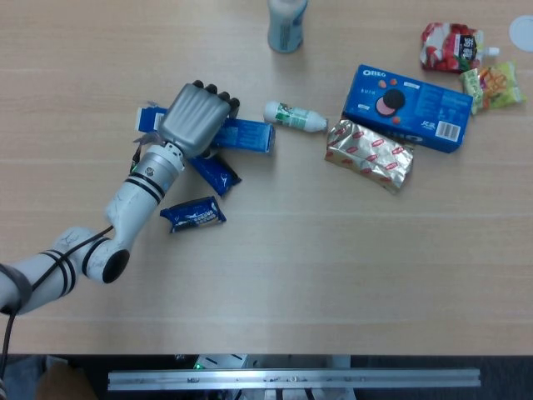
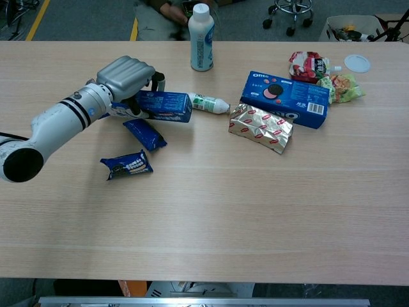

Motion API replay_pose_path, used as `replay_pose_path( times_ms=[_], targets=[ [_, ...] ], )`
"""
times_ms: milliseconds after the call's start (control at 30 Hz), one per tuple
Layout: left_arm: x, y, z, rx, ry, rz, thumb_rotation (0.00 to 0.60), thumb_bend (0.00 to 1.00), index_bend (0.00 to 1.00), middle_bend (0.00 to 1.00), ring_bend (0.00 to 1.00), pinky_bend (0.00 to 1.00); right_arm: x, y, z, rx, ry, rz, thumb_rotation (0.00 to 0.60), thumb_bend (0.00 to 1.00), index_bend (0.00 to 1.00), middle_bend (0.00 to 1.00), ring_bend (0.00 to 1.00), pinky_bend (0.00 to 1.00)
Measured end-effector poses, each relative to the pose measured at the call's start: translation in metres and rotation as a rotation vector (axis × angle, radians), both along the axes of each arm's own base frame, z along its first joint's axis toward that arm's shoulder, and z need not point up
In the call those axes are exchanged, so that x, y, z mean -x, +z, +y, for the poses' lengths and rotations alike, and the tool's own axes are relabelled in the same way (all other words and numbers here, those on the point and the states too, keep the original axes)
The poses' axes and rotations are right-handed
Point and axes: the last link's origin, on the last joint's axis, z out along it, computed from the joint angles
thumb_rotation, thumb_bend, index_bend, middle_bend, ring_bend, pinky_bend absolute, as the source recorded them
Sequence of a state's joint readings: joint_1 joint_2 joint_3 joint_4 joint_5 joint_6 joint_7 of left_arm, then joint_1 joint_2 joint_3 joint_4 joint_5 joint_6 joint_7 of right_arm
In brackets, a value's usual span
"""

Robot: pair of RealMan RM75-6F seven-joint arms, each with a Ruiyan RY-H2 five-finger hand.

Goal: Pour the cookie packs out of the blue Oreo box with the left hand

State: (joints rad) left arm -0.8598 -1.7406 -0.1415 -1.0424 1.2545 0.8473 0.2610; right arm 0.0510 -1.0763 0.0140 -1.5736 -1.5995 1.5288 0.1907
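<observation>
Gripping the blue box (image 1: 241, 136) from above, the left hand (image 1: 193, 119) has its fingers wrapped over the box's middle, so the box lies flat on the counter (image 1: 291, 267) and stretches away to the hand's right. Two cookie packs sit on the counter close to the wrist: one pack (image 1: 215, 172) just below the box, the other pack (image 1: 193, 214) further toward the forearm. A small white bottle (image 1: 295, 117) lies on its side just past the box's far end. Right beside it rest a second blue cookie box (image 1: 408, 106) and a silver packet (image 1: 370, 154). No right hand shows in either view.
</observation>
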Motion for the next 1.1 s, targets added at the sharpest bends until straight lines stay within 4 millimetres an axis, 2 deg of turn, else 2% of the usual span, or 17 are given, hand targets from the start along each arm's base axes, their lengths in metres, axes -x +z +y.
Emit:
replay_pose_path(
  times_ms=[200, 300, 433, 633, 833, 1100],
  targets=[
    [0.005, -0.003, 0.004, -0.018, 0.035, 0.051, 0.600, 0.14, 0.14, 0.10, 0.13, 0.31, 0.002, 0.001, -0.001, 0.002, -0.002, -0.003, 0.600, 0.18, 0.38, 0.39, 0.37, 0.39],
    [0.007, -0.001, 0.004, -0.031, 0.046, 0.066, 0.600, 0.14, 0.06, 0.05, 0.08, 0.28, 0.002, 0.001, -0.001, 0.002, -0.001, -0.005, 0.600, 0.18, 0.38, 0.39, 0.37, 0.39],
    [0.006, 0.007, 0.000, -0.044, 0.054, 0.046, 0.600, 0.14, 0.05, 0.05, 0.08, 0.28, 0.002, 0.002, -0.002, 0.008, 0.000, -0.007, 0.600, 0.18, 0.38, 0.39, 0.37, 0.39],
    [0.013, 0.032, -0.016, -0.104, 0.078, -0.034, 0.600, 0.14, 0.06, 0.10, 0.11, 0.28, 0.004, 0.005, -0.002, 0.021, -0.009, -0.010, 0.600, 0.18, 0.38, 0.39, 0.37, 0.39],
    [0.047, 0.076, -0.046, -0.210, 0.157, -0.087, 0.600, 0.14, 0.08, 0.13, 0.12, 0.28, 0.008, 0.011, -0.003, 0.043, -0.011, -0.008, 0.600, 0.18, 0.38, 0.39, 0.37, 0.39],
    [0.099, 0.142, -0.107, -0.334, 0.322, -0.081, 0.600, 0.14, 0.11, 0.15, 0.13, 0.29, 0.006, 0.011, -0.006, 0.056, 0.000, -0.004, 0.600, 0.18, 0.38, 0.39, 0.37, 0.39]
  ],
)
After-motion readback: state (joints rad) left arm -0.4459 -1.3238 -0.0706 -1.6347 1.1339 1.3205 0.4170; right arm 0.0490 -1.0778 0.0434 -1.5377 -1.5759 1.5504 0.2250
